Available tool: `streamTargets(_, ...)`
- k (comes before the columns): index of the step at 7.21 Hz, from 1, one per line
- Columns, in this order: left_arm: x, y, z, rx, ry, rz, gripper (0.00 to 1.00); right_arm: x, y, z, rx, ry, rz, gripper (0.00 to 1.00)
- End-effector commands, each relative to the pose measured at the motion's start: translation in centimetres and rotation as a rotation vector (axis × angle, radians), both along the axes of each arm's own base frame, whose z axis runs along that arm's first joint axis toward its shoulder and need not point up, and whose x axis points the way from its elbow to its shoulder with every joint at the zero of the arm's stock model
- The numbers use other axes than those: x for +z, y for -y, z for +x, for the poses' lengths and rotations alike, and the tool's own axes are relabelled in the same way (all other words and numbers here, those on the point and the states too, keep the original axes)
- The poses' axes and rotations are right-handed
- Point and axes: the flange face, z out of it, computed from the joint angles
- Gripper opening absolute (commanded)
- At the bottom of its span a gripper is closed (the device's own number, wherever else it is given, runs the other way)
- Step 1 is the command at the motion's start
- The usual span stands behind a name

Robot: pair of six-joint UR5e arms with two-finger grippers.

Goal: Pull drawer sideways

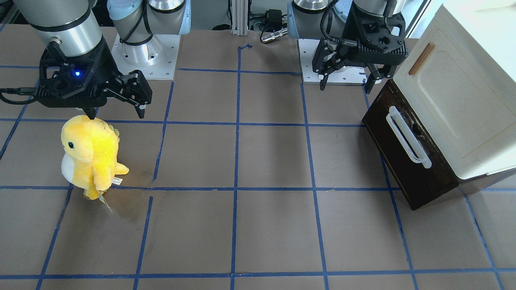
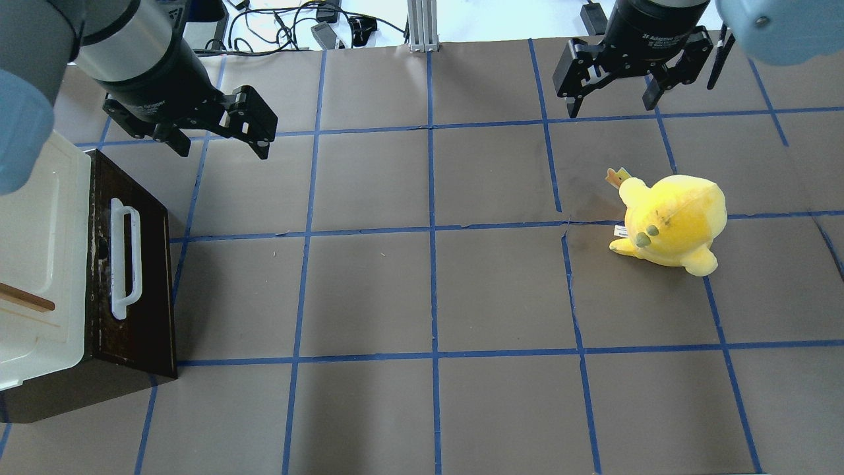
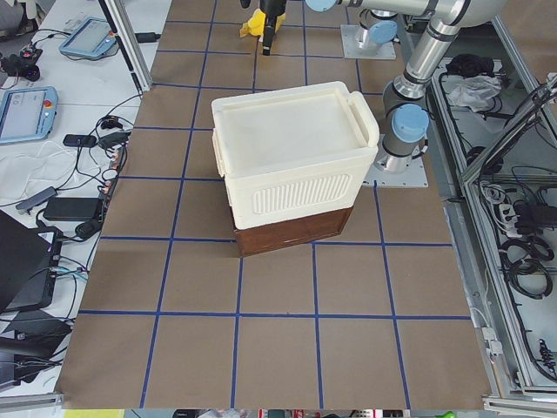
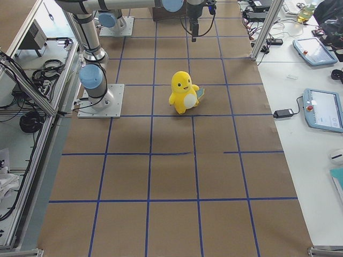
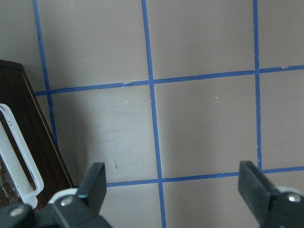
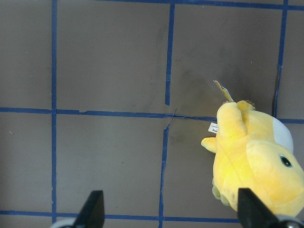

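The dark brown drawer point(image 1: 397, 161) with its white loop handle point(image 1: 408, 139) sits under a cream cabinet point(image 1: 455, 100). It also shows at the left of the overhead view point(image 2: 148, 284) and the left edge of the left wrist view point(image 5: 21, 123). My left gripper point(image 2: 221, 148) is open and empty. It hovers above the table beside the drawer's robot-side corner, apart from the handle point(image 2: 125, 260); its fingers point(image 5: 95, 180) show in the left wrist view. My right gripper point(image 2: 612, 109) is open and empty, far from the drawer.
A yellow plush toy point(image 2: 672, 221) stands on the brown table near my right gripper point(image 1: 116, 114) and shows in the right wrist view point(image 6: 251, 156). The cabinet door has a small brown wooden handle point(image 1: 421, 59). Blue tape lines grid the table.
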Motion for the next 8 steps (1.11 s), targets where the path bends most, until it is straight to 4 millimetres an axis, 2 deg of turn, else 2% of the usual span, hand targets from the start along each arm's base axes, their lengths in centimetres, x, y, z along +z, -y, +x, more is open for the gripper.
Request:
streamTargets(1, -0.01, -0.02, -0.01, 0.001, -0.001, 0.000, 1.00, 0.00, 0.00, 0.00, 0.000, 0.000, 0.000, 1.00)
streamTargets(6, 0.02, 0.30, 0.06, 0.004, -0.007, -0.001, 1.00, 0.00, 0.00, 0.00, 0.000, 0.000, 0.000, 1.00)
streamTargets(8, -0.50, 0.74, 0.84, 0.105, 0.077, 0.001, 1.00, 0.00, 0.00, 0.00, 0.000, 0.000, 0.000, 1.00)
